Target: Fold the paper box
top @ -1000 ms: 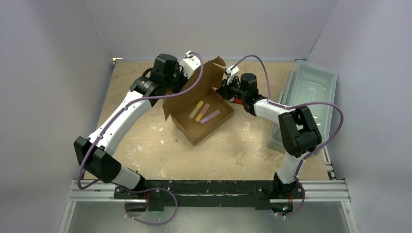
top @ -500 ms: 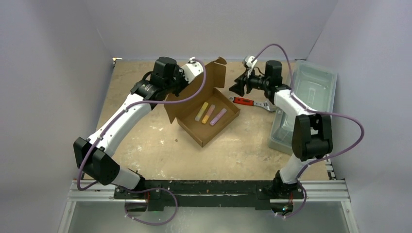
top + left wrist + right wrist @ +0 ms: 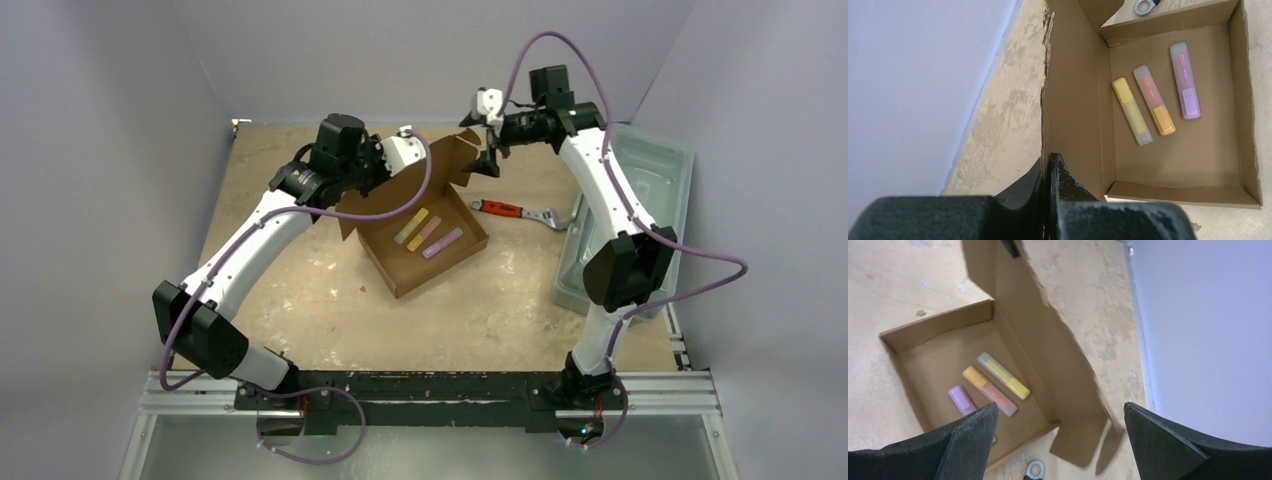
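The brown paper box (image 3: 405, 270) lies open at mid-table, its big lid panel (image 3: 440, 165) standing up at the far-left side. Inside lie a yellow marker (image 3: 1131, 111), an orange marker (image 3: 1154, 100) and a purple marker (image 3: 1184, 81). My left gripper (image 3: 1050, 159) is shut on the lid's outer edge; from above the left gripper (image 3: 383, 178) is at the lid's left part. My right gripper (image 3: 482, 145) hangs open above the lid's right corner flap (image 3: 1083, 440), touching nothing. In its wrist view the right gripper (image 3: 1060, 415) has wide-apart fingers (image 3: 968, 440).
A red-handled wrench (image 3: 512, 211) lies on the table just right of the box. A translucent grey-green bin (image 3: 640, 190) stands along the right side. Grey walls close in the back and both sides.
My right gripper has lifted up and back from the box's right side and opened wide, uncovering the wrench. The left gripper keeps its hold; the lid has tipped a little.
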Action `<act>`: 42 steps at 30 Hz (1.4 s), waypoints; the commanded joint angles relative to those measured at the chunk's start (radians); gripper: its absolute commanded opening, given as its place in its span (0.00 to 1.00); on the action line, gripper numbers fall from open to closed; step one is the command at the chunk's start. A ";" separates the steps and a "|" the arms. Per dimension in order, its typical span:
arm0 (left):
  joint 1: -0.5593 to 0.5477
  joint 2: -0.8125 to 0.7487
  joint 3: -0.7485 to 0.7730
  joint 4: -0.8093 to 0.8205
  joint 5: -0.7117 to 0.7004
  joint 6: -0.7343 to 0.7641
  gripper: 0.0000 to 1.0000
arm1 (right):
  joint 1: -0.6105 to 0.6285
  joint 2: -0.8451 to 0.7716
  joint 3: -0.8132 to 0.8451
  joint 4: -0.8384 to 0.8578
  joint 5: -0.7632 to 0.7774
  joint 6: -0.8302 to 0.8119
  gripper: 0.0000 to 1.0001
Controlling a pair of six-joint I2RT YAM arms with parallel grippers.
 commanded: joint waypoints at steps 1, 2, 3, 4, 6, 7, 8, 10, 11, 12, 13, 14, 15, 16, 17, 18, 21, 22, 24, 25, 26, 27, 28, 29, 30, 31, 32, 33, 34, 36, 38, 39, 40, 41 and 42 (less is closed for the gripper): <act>0.002 0.014 0.077 0.010 0.074 0.051 0.00 | 0.106 0.007 0.084 -0.152 0.136 -0.121 0.99; 0.002 0.016 0.081 0.009 0.083 0.052 0.00 | 0.123 0.011 0.101 -0.148 0.157 -0.122 0.99; 0.001 0.018 0.083 0.008 0.091 0.053 0.00 | 0.135 0.018 0.113 -0.143 0.168 -0.120 0.99; 0.002 0.019 0.086 0.009 0.097 0.053 0.00 | 0.141 0.025 0.123 -0.131 0.177 -0.101 0.99; 0.001 0.020 0.086 0.009 0.105 0.055 0.00 | 0.145 0.041 0.140 -0.108 0.197 -0.087 0.97; 0.002 0.020 0.088 0.007 0.107 0.056 0.00 | 0.146 0.046 0.147 -0.099 0.209 -0.083 0.95; 0.001 0.019 0.087 0.008 0.109 0.056 0.00 | 0.145 0.052 0.151 -0.084 0.217 -0.074 0.93; 0.001 0.021 0.085 0.008 0.112 0.058 0.00 | 0.148 0.063 0.161 -0.064 0.234 -0.070 0.86; 0.001 0.022 0.085 0.010 0.112 0.058 0.00 | 0.149 0.068 0.164 -0.060 0.242 -0.073 0.83; 0.001 0.023 0.084 0.012 0.112 0.056 0.00 | 0.150 0.075 0.167 -0.059 0.249 -0.078 0.79; 0.002 0.023 0.083 0.016 0.113 0.055 0.00 | 0.151 0.081 0.168 -0.060 0.258 -0.087 0.75; 0.002 0.023 0.082 0.018 0.113 0.054 0.00 | 0.152 0.086 0.169 -0.060 0.264 -0.094 0.71; 0.001 0.023 0.081 0.021 0.114 0.053 0.00 | 0.152 0.091 0.169 -0.060 0.267 -0.100 0.66; 0.001 0.023 0.082 0.021 0.114 0.053 0.00 | 0.154 0.095 0.169 -0.061 0.268 -0.107 0.63; 0.001 0.024 0.080 0.023 0.115 0.051 0.00 | 0.154 0.100 0.171 -0.066 0.269 -0.115 0.59; 0.001 0.024 0.079 0.024 0.116 0.050 0.00 | 0.156 0.105 0.169 -0.068 0.271 -0.120 0.55; 0.001 0.025 0.076 0.030 0.121 0.047 0.00 | 0.164 0.117 0.171 -0.066 0.286 -0.132 0.43; 0.001 0.026 0.072 0.032 0.124 0.045 0.00 | 0.166 0.120 0.174 -0.065 0.291 -0.133 0.40; 0.002 0.026 0.067 0.038 0.129 0.038 0.00 | 0.169 0.126 0.177 -0.063 0.298 -0.136 0.31; 0.001 0.025 0.064 0.043 0.130 0.035 0.00 | 0.168 0.127 0.178 -0.064 0.301 -0.137 0.26; 0.002 0.023 0.060 0.049 0.131 0.028 0.00 | 0.170 0.129 0.179 -0.064 0.303 -0.141 0.20; 0.002 0.019 0.054 0.059 0.126 0.015 0.01 | 0.169 0.129 0.179 -0.066 0.305 -0.144 0.15; 0.002 0.015 0.047 0.072 0.117 -0.002 0.03 | 0.169 0.128 0.179 -0.067 0.305 -0.149 0.10; 0.002 0.010 0.040 0.087 0.100 -0.022 0.07 | 0.170 0.127 0.177 -0.066 0.301 -0.155 0.05; 0.003 0.005 0.034 0.103 0.082 -0.054 0.16 | 0.169 0.124 0.175 -0.064 0.292 -0.161 0.01; 0.004 -0.003 0.027 0.122 0.067 -0.092 0.27 | 0.169 0.121 0.172 -0.064 0.286 -0.173 0.00; 0.010 -0.014 0.018 0.140 0.060 -0.131 0.34 | 0.168 0.116 0.166 -0.064 0.291 -0.181 0.00; 0.021 -0.026 0.009 0.161 0.059 -0.182 0.42 | 0.168 0.110 0.158 -0.064 0.296 -0.189 0.00; 0.037 -0.047 -0.003 0.184 0.058 -0.239 0.50 | 0.168 0.105 0.153 -0.063 0.299 -0.197 0.00; 0.083 -0.083 -0.022 0.221 0.062 -0.385 0.63 | 0.169 0.099 0.148 -0.063 0.301 -0.203 0.00; 0.144 -0.129 -0.043 0.235 0.082 -0.521 0.68 | 0.168 0.097 0.148 -0.065 0.300 -0.203 0.00; 0.178 -0.156 -0.055 0.234 0.079 -0.580 0.70 | 0.169 0.097 0.148 -0.067 0.298 -0.203 0.00; 0.208 -0.190 -0.072 0.234 0.059 -0.642 0.73 | 0.169 0.097 0.148 -0.067 0.295 -0.203 0.00; 0.230 -0.224 -0.091 0.233 0.039 -0.691 0.74 | 0.168 0.097 0.149 -0.068 0.293 -0.200 0.00; 0.251 -0.261 -0.116 0.234 0.019 -0.726 0.75 | 0.168 0.098 0.150 -0.067 0.292 -0.196 0.00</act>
